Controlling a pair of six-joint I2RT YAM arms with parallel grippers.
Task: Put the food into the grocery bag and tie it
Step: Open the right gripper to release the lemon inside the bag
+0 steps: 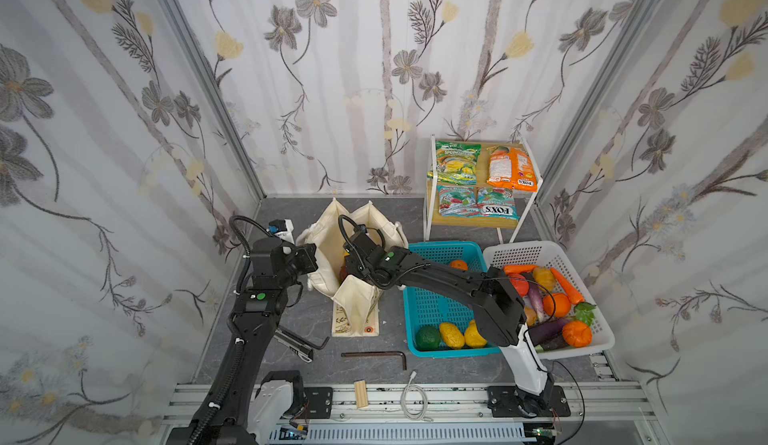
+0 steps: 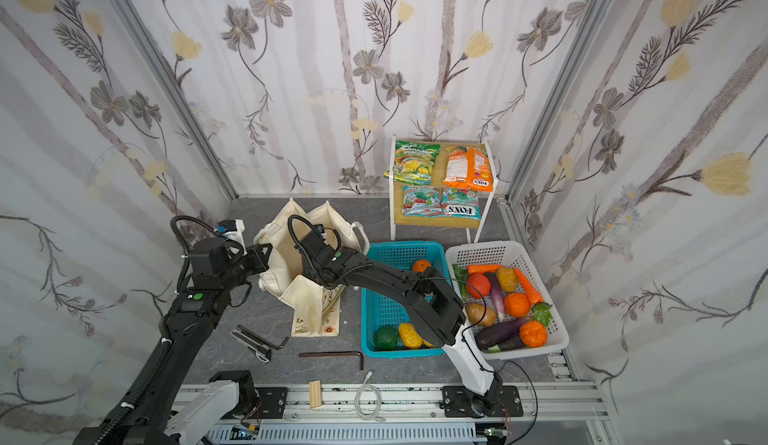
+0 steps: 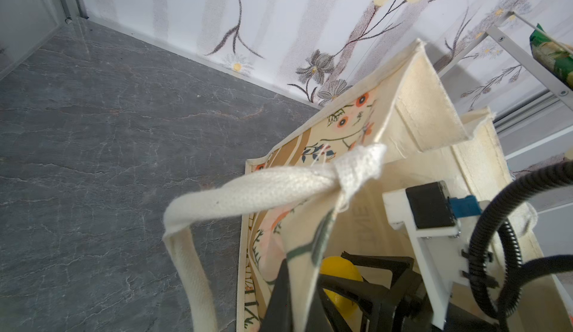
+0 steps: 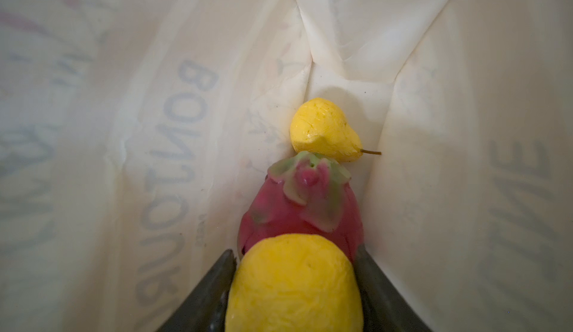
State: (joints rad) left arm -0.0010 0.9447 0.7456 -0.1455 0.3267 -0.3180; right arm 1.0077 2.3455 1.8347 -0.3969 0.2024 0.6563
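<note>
The cream floral grocery bag (image 1: 328,235) (image 2: 282,256) stands open on the grey table in both top views. My left gripper (image 3: 302,296) is shut on the bag's left wall, pinching the fabric, with a rope handle (image 3: 248,191) draped beside it. My right gripper (image 4: 296,253) is deep inside the bag, with a yellow lemon (image 4: 294,287) between its fingers. Just beyond it on the bag's floor lie a pink dragon fruit (image 4: 300,209) and a yellow pear (image 4: 322,129). In the top views the right fingers are hidden inside the bag.
A teal basket (image 1: 446,245) right of the bag holds yellow, green and orange fruit. A white basket (image 1: 519,245) holds vegetables. Green (image 1: 457,164) and orange (image 1: 509,168) snack packets lie on a shelf behind. A hex key (image 1: 374,355) lies in front.
</note>
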